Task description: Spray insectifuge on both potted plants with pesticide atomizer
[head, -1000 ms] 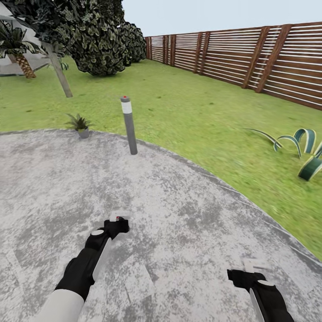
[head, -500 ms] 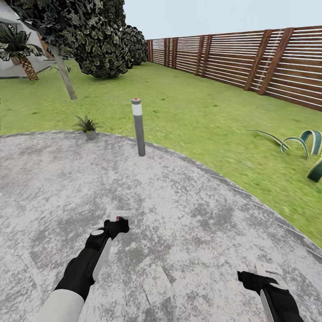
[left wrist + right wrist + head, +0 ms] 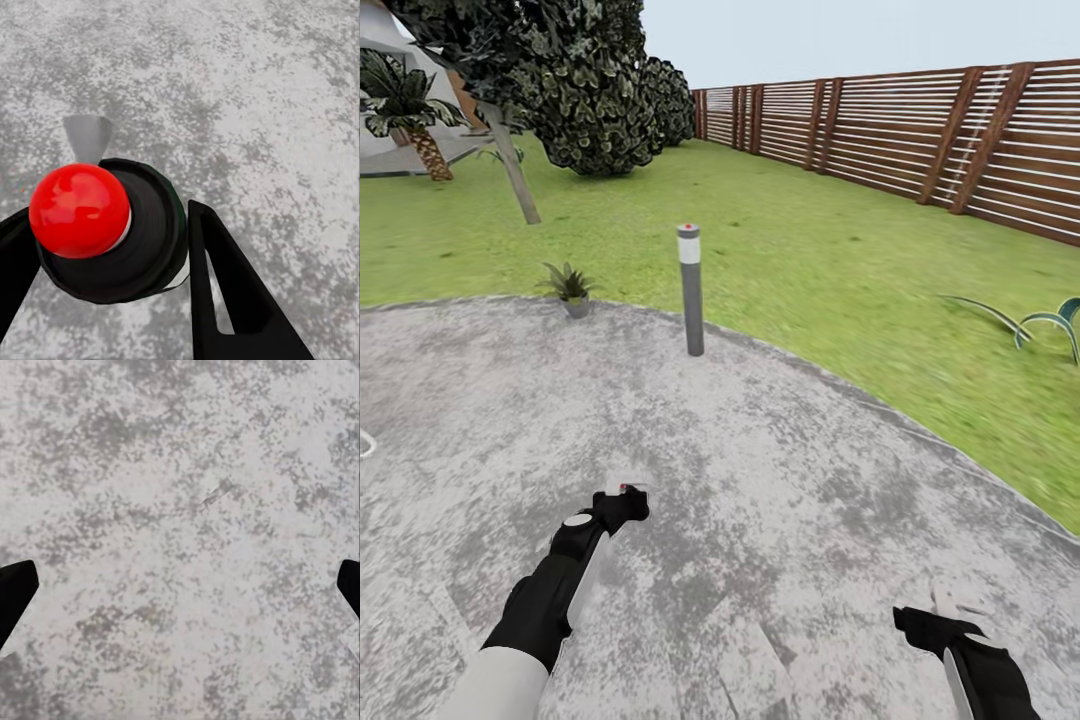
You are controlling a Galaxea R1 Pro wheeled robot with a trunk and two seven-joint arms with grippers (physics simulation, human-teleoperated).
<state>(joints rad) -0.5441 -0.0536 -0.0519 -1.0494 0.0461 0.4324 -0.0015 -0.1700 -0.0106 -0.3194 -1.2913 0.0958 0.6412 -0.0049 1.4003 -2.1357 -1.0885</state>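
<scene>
Nearest in the head view, the left gripper [image 3: 622, 497] is held out over the grey stone patio [image 3: 780, 480], closed around the pesticide atomizer [image 3: 624, 489], whose red top just peeks above the black fingers. The left wrist view shows this closely: the atomizer's glossy red ball top [image 3: 79, 210] sits on a dark round body [image 3: 146, 236] that is pinched between the two black fingers [image 3: 225, 285], with mottled stone beneath. The right gripper [image 3: 950, 612] hangs low at the right of the head view, also above the patio; in the right wrist view its two dark fingertips [image 3: 15, 592] sit at the opposite edges of the picture, spread wide, with nothing between them but speckled grey stone. Farther out, near the patio's curved edge, a grey lamp post [image 3: 690, 290] with a white band and red cap stands upright. To its left, just at the patio's rim, is a small spiky green plant in a grey pot [image 3: 570, 288]. Beyond the rim lies the green lawn [image 3: 810, 240]; at its right edge the striped curling leaves of an agave [image 3: 1030, 325] reach in. Further back stand a leaning tree trunk [image 3: 515, 175], a palm [image 3: 410, 110] and dark bushy trees [image 3: 590, 90], and a brown slatted wooden fence [image 3: 920, 130] closes the garden along the right.
</scene>
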